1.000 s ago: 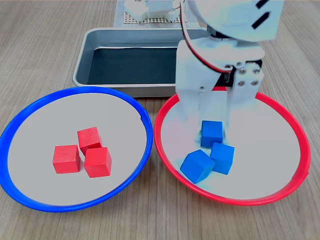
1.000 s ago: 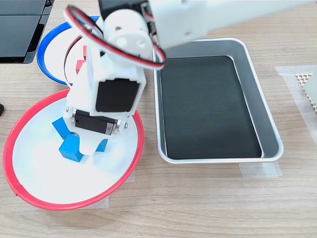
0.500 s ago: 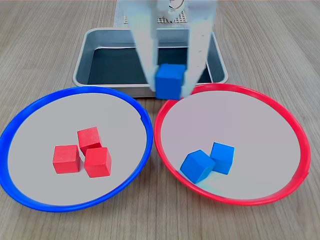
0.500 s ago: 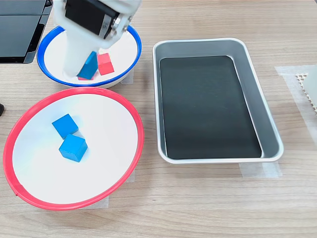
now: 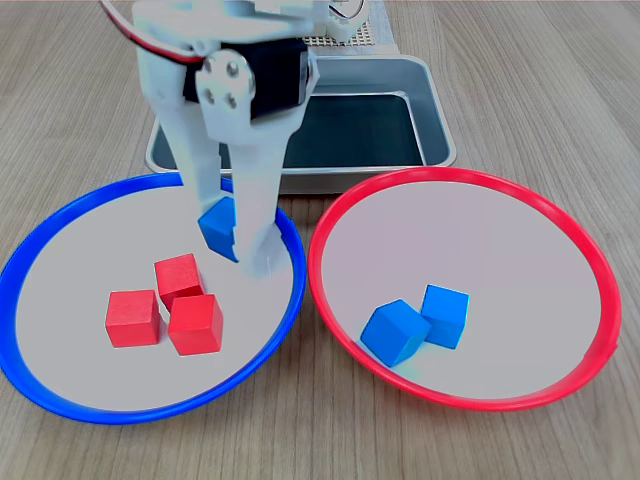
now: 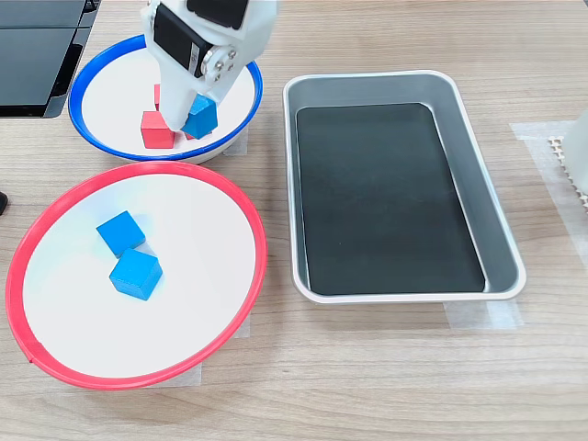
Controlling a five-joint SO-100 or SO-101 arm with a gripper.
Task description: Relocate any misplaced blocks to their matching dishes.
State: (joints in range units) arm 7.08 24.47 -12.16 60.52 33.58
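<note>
Wood-grain tabletop. Your white gripper [image 5: 232,235] is clamped on a small blue cube [image 5: 217,228] above the blue-rimmed round plate [image 5: 60,215]. Lower near the three red cubes [image 5: 180,275] without touching them, then release.

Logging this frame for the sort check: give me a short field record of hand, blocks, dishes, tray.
hand: white hand shut on a small blue cube, over the blue-rimmed round plate
blue-rimmed plate contents: three small red cubes
red-rimmed round plate: two small blue cubes
rectangular grey metal tray: no blocks
</note>
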